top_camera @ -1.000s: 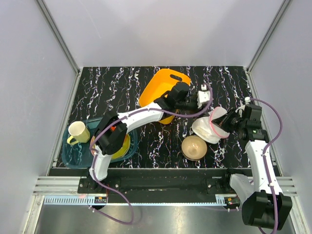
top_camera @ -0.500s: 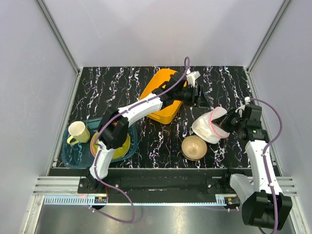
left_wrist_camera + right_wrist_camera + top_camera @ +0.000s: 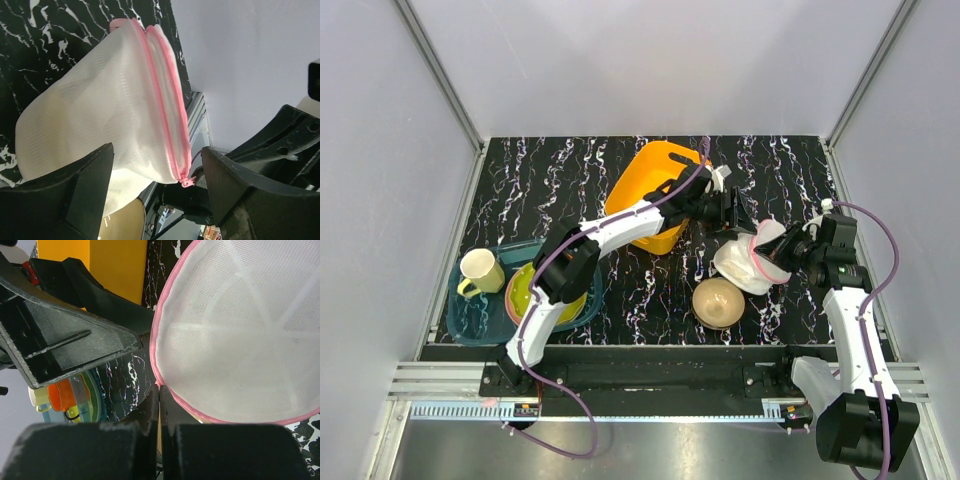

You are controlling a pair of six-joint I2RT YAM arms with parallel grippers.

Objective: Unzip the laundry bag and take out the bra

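Note:
The laundry bag [image 3: 748,262] is a white mesh pouch with pink zipper trim, propped up at the right of the table. My right gripper [image 3: 783,253] is shut on its pink rim; in the right wrist view the closed fingertips [image 3: 161,399] pinch the trim under the mesh dome [image 3: 240,335]. My left gripper [image 3: 737,214] is open just behind the bag. In the left wrist view its fingers [image 3: 75,195] stand wide on either side of the bag [image 3: 95,110], with the pink zipper pull [image 3: 187,181] between them. The zipper looks closed. The bra is hidden.
A tan dome-shaped bowl [image 3: 717,301] sits just in front of the bag. An orange plastic basket [image 3: 650,190] lies behind the left forearm. A teal tray [image 3: 470,318] at the left holds a cream mug [image 3: 480,270] and plates.
My left gripper turned sharply and came down a little, staying near the bag's far side. The right gripper and the bag have stayed put.

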